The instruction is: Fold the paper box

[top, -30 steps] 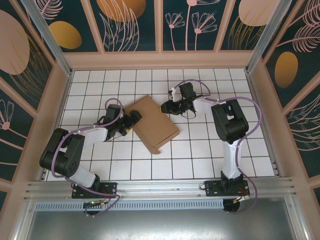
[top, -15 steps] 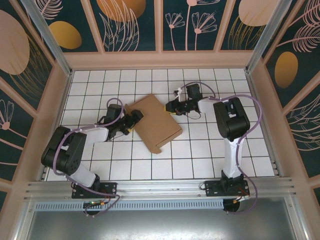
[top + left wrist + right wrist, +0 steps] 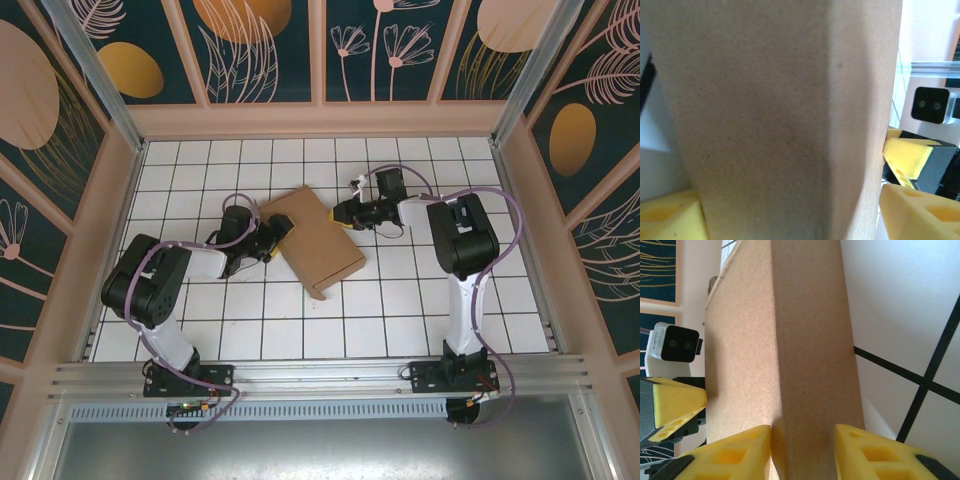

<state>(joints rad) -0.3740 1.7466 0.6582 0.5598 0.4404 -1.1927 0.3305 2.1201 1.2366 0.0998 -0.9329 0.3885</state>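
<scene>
Right gripper [image 3: 802, 436] is clamped on the far right edge of the paper box [image 3: 318, 240], one yellow pad on each face. Left gripper [image 3: 785, 217] straddles the opposite edge. The close view does not settle whether its pads press the cardboard or stand just off it.

The box lies diagonally near the middle of the tiled table [image 3: 400, 300].

Risk: unequal pull from the two arms may twist the sheet, crush a crease or drag it out of the clamp.

Free tiles lie on the near side and to the right. The back wall [image 3: 320, 120] stands well apart.
</scene>
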